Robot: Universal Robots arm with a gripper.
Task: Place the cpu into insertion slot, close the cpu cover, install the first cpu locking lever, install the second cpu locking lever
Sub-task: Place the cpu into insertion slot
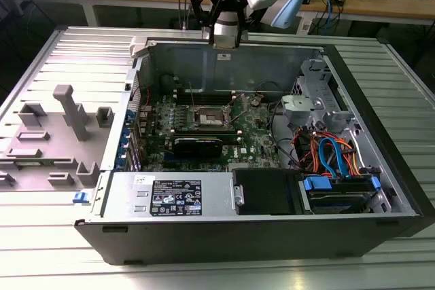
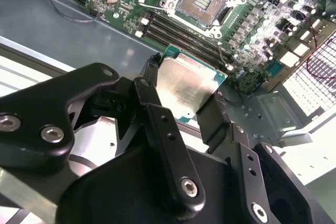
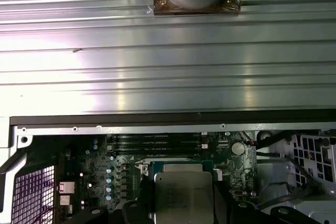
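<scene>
On the exterior view's left, a grey fixture block (image 1: 64, 110) stands on the ribbed tabletop (image 1: 88, 52), near its left edge and apart from the work. Moving right, the open computer case (image 1: 238, 242) lies on its side across the middle of the tabletop, with the green motherboard (image 1: 163, 117) on its floor. The insertion slot (image 1: 212, 119) sits near the board's centre. In the second wrist view its pale contact field lies bare, with nothing seated in it. Your hand (image 1: 226, 35) hangs above the case's far wall, toward the tabletop's far edge and well clear of the board. Both wrist views show its two black fingers (image 2: 152, 77) pinched on opposite edges of the cpu (image 2: 186, 87). They are closed only as far as the chip allows, and its silver top faces the camera. The chip is in the air, touching neither slot nor board. Farther right, blue and orange cables (image 1: 333, 154) crowd the case's right end, away from the slot. You are on the first step, I judge: carrying the cpu to the slot, with cover and levers not yet dealt with. Seating it calls for squaring the chip's edges to the slot's rim and keeping it level, since a tilted approach could catch the contacts.
</scene>
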